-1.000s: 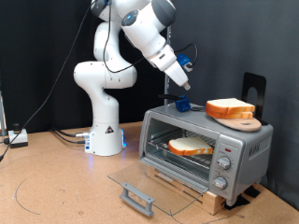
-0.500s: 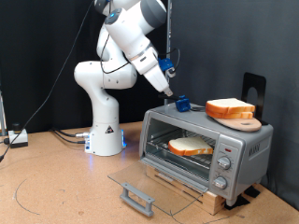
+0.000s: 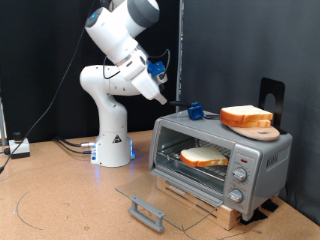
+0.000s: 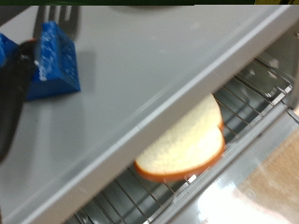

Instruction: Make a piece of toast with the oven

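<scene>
The oven (image 3: 262,160) stands at the exterior view's right with its glass door (image 3: 150,195) dropped flat open. One piece of toast (image 3: 203,156) lies on the rack inside; the wrist view shows it (image 4: 182,145) under the oven's grey top (image 4: 140,75). A second slice (image 3: 245,114) rests on a round wooden board on the oven's roof. My gripper (image 3: 162,96) hangs in the air above and to the exterior view's left of the oven, touching nothing, and nothing shows between its fingers. A utensil's dark handle (image 4: 9,103) edges into the wrist view.
A small blue object (image 3: 195,112) sits on the oven roof near its left end, also seen as the blue object (image 4: 51,61) in the wrist view. A black stand (image 3: 272,98) rises behind the oven. The arm's white base (image 3: 112,140) stands behind, cables trailing left.
The arm has swung level towards the exterior view's left, carrying the gripper away from the blue object on the oven roof. Oven, door and both slices have not moved.
</scene>
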`<state>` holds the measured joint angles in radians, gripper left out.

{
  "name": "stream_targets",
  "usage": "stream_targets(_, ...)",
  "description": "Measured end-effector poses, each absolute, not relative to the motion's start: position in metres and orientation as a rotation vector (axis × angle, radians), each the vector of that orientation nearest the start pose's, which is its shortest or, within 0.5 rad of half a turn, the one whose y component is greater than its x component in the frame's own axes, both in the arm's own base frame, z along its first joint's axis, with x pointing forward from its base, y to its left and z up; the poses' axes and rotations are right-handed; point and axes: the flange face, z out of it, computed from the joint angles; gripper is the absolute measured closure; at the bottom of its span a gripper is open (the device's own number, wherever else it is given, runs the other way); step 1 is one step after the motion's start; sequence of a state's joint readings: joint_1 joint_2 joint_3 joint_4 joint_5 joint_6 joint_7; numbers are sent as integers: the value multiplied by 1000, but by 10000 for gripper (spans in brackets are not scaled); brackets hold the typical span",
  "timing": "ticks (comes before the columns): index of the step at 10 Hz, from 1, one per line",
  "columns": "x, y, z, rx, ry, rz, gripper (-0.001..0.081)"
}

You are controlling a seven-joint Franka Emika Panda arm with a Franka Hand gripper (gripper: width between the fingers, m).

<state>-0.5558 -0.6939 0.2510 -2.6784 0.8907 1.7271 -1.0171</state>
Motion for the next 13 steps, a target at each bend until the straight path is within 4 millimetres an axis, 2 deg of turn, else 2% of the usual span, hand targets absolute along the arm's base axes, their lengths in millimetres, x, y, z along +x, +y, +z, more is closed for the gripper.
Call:
stream_targets(4,356,-71,434,-2380,-360,-356,-1)
stream_targets(5,355,-70,434,-2380,-361,-354,-1)
stream_targets(6,356,-68,434,-2354,-289,-362,-1)
stream_targets(8,364,-73,433,-2374,17,-254,-1)
stream_targets(10,377,-90,425,-2424,287,-71,-1)
stream_targets(11,381,-98,420,-2456,352,66,-1)
stream_targets(13,396,-117,411,-2461,389,186,-1)
